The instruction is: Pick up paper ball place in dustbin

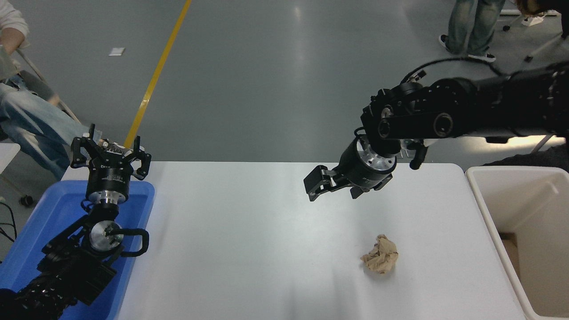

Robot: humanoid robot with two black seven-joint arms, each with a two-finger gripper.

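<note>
The paper ball (380, 260), a crumpled tan wad, lies on the white table (249, 231) toward its right front, untouched. My right gripper (311, 186) hangs in the air well above the table, up and to the left of the ball, pointing almost straight down and holding nothing. The dustbin (481, 201), a deep cream-white bin, stands off the table's right edge, to the right of the ball. My left gripper (110, 149) is parked at the lower left over the blue tray, open and empty.
A shallow blue tray (35, 249) sits at the table's left end under the left arm. A seated person's legs (31, 129) are at the far left; another person's legs (471, 26) stand at the top right.
</note>
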